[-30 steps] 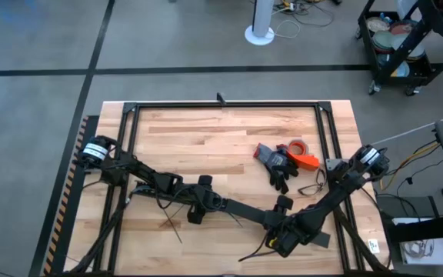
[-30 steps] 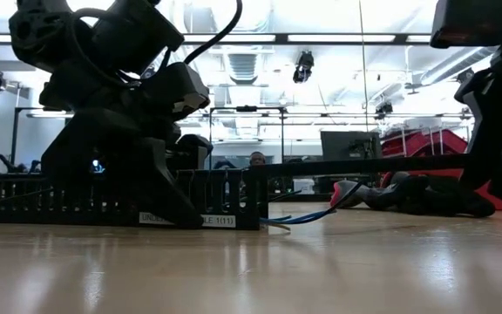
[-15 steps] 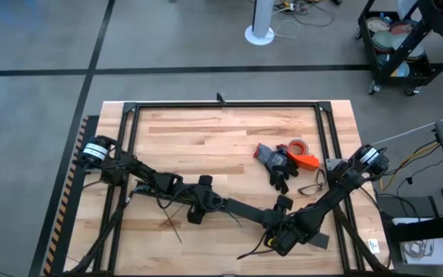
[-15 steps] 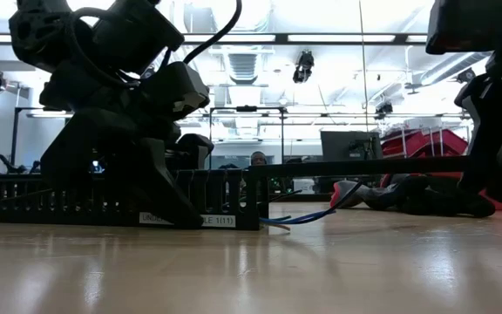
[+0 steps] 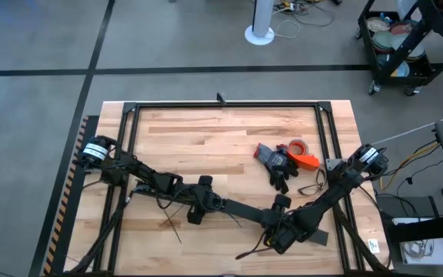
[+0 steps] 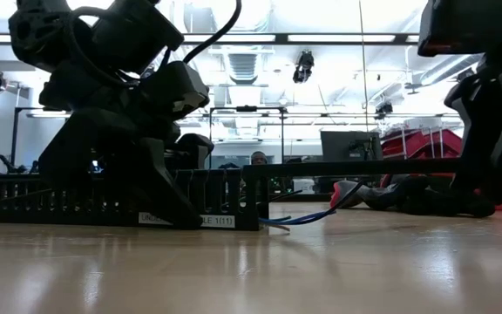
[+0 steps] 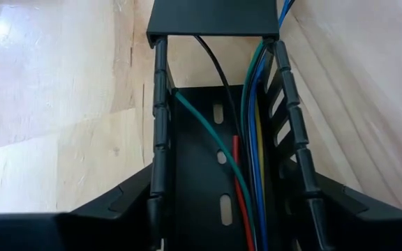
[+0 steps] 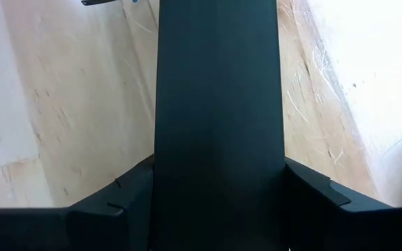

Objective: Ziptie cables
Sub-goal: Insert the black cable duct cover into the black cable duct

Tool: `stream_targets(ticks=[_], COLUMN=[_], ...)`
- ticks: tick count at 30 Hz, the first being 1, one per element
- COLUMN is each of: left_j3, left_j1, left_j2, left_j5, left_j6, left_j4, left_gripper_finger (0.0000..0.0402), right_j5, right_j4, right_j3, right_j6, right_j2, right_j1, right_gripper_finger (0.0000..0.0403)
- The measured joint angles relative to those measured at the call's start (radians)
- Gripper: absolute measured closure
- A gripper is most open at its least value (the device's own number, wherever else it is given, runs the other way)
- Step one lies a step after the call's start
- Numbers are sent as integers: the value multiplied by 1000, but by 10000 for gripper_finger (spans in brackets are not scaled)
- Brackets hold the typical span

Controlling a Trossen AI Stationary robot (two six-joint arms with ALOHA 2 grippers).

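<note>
Much of what I hold is out of sight

My right gripper (image 8: 218, 209) straddles a flat black cover (image 8: 218, 90) that fills my right wrist view and hides whatever lies under it; its far end is cut off by the edge. In my left wrist view the coloured cables (image 7: 246, 160) run down the open duct (image 7: 194, 202) and vanish under that cover. From above, the thin dark zipties (image 5: 171, 225) are too small to count. My left gripper (image 5: 196, 206) blocks the duct's middle.
</note>
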Motion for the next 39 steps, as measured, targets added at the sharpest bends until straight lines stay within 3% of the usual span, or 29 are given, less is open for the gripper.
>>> stream_targets(ticks=[16, 39], left_j3=[0, 0], left_j1=[-1, 8], left_j2=[-1, -1], left_j5=[12, 4], left_j6=[28, -40], left_j4=[-3, -4], left_gripper_finger=[168, 167], right_j5=[-48, -112], right_j4=[7, 73], right_j3=[11, 12], right_j6=[-143, -74], right_j2=[-2, -3], right_j1=[-22, -44], right_gripper_finger=[190, 190])
